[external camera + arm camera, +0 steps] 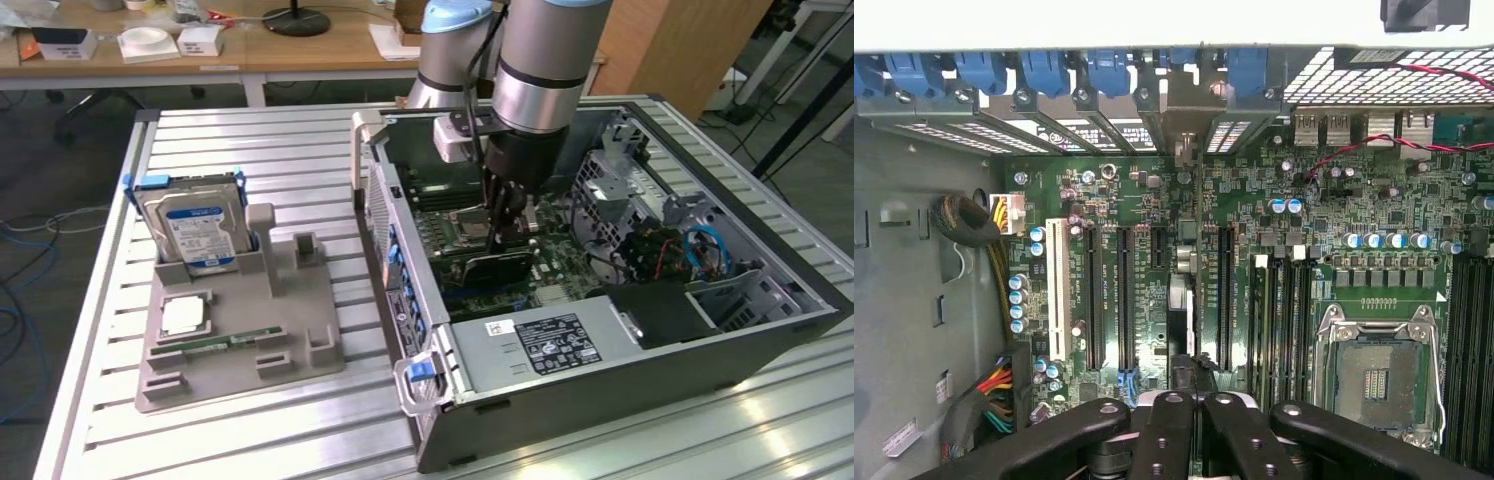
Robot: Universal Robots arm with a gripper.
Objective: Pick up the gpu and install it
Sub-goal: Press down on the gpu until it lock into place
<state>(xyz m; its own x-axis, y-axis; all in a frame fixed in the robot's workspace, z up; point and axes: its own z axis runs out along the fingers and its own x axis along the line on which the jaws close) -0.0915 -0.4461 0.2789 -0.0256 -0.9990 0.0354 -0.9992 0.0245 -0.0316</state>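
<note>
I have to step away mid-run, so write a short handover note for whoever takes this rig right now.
Gripper: shut on the gpu, inside the open computer case, low over the motherboard.
Gpu: held on edge, down among the expansion slots; in the wrist view it runs edge-on from the fingers toward the rear brackets. Whether it is fully seated cannot be told.
Done: gpu picked up and brought to the slot area.
Left: confirm it is seated; gripper has not let go.
Elsewhere: hard drive and memory stick sit on the grey holder beside the case.
</note>
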